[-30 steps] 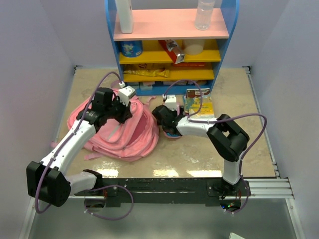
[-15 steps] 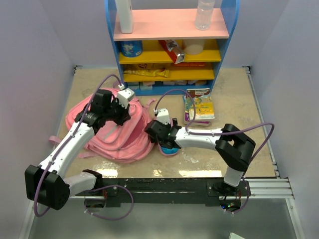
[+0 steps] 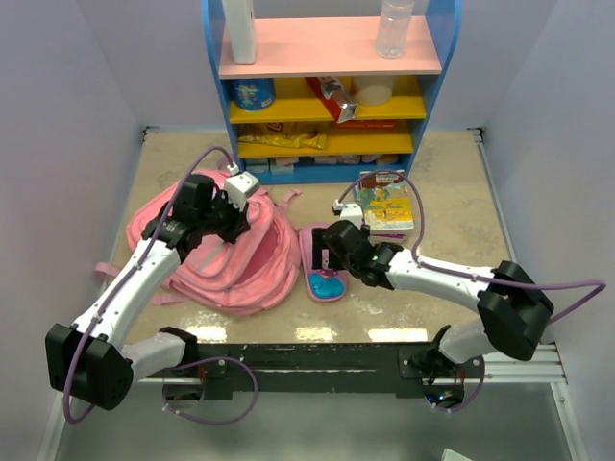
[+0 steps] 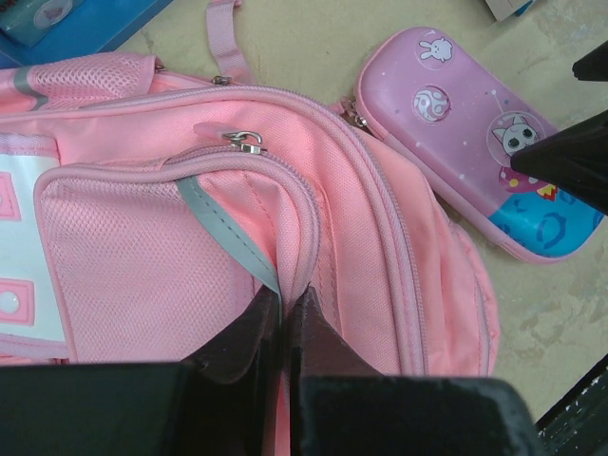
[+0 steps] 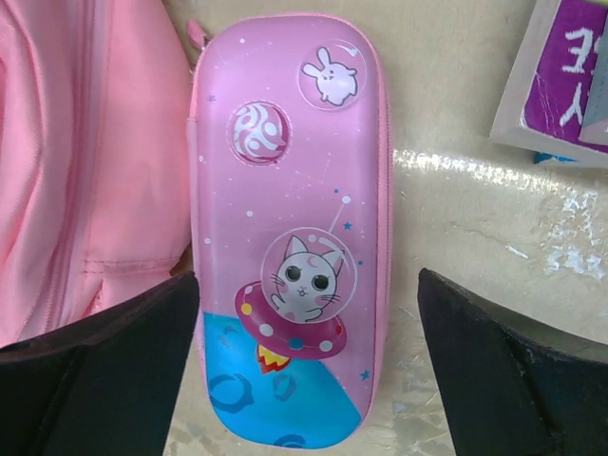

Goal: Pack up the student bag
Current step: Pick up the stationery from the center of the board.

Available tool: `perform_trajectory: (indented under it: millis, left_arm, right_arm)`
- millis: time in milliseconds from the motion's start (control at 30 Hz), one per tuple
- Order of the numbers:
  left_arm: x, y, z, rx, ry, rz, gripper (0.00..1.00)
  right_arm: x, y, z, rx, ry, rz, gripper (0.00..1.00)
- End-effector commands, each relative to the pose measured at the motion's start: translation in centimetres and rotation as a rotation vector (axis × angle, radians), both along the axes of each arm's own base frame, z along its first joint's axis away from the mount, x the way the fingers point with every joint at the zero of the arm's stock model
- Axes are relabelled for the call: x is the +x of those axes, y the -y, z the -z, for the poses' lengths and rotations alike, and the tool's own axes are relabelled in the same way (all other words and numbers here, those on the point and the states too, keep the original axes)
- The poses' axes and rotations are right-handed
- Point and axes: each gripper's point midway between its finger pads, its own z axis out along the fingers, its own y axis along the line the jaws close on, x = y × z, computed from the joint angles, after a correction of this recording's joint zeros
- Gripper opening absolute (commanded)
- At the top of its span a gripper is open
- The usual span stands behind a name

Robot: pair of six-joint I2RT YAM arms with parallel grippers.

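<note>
"Beige, is that the colour of the table?"

"Yes. Your table (image 3: pixel 461 211) has a mottled beige, stone-look top. It is glossy near the front, where it catches pale streaks of light. Plain lilac-white walls (image 3: pixel 67 115) close it in on the left, the right and the back. A black bar (image 3: pixel 317 357) runs along the near edge, and a metal rail (image 3: pixel 519 357) continues from it to the right."

"What stands at the back?"

"A shelf (image 3: pixel 327 60) against the back wall. It has blue sides, a pink top board and yellow boards below. Bottles (image 3: pixel 395 27) stand on top and a blue tin (image 3: pixel 253 93) sits one board down."

"Where is the bag?"

"The bag (image 3: pixel 255 269), soft and pink, lies slumped on the left half of the table, in front of the shelf. Your left gripper (image 4: pixel 282 306) is pinched tight on a fold of it, at the zip edge of a mesh front pocket."

"And my right side?"

"Your right gripper (image 5: pixel 309 285) is spread wide, one finger on either side of a pink-and-blue case (image 5: pixel 285 190) printed with a cat and a rabbit. The case lies flat, its long left side against the bag. I cannot tell whether the fingers touch it. A book (image 3: pixel 389 204) lies flat further back, apart from the case."
</note>
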Motion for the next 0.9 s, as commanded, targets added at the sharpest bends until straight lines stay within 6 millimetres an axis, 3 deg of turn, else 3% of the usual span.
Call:
perform_trajectory:
  millis: [0,300,600,867]
  left_arm:
    - [1.9,0.5,-4.3,-0.044,0.184,0.017,0.0]
    - [1.8,0.9,-4.4,-0.054,0.174,0.034,0.0]
    - [1.9,1.2,-3.8,-0.063,0.151,0.044,0.0]
    - [2.0,1.4,-3.7,-0.07,0.144,0.046,0.0]
  right_arm:
    - [-0.3,-0.5,0.5,0.152,-0.018,-0.026,0.99]
    - [-1.7,-0.5,3.5,0.332,-0.096,-0.009,0.99]
    - [-3.5,-2.7,3.6,0.662,-0.186,-0.057,0.99]
    - [-3.3,-4.8,0.1,0.82,-0.153,-0.131,0.99]
